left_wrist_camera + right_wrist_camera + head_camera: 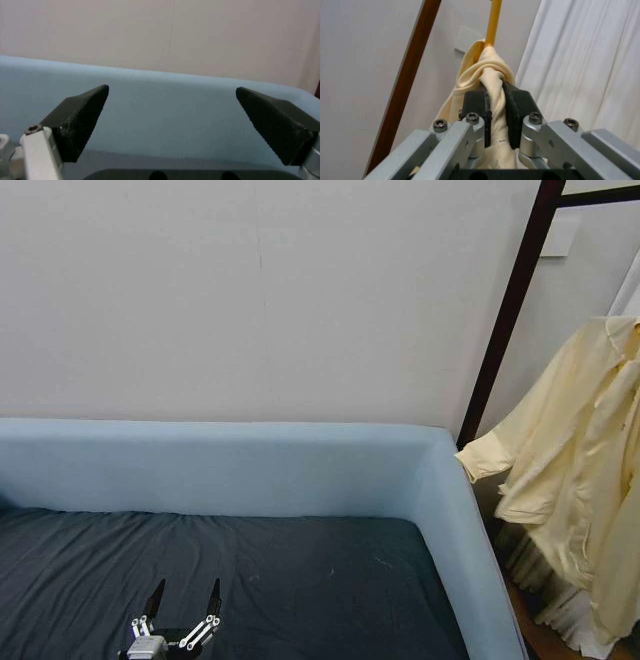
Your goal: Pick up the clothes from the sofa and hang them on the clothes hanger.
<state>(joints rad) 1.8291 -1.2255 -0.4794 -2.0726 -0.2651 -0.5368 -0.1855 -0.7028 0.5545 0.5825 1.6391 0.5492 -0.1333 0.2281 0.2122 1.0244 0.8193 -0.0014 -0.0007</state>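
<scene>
Right gripper (pixel 496 100) pinches the yellow shirt (pixel 580 480), which shows at 3 o'clock in head view; rod (pixel 494 18), probably the hanger, lies directly beyond its fingertips. Left gripper (pixel 187 595), spread, at 7 o'clock above sofa (pixel 250 465).

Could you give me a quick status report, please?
Left gripper open, low over the light blue sofa. Right gripper shut on the pale yellow shirt, up at the dark wooden rack. White curtain close beside.
</scene>
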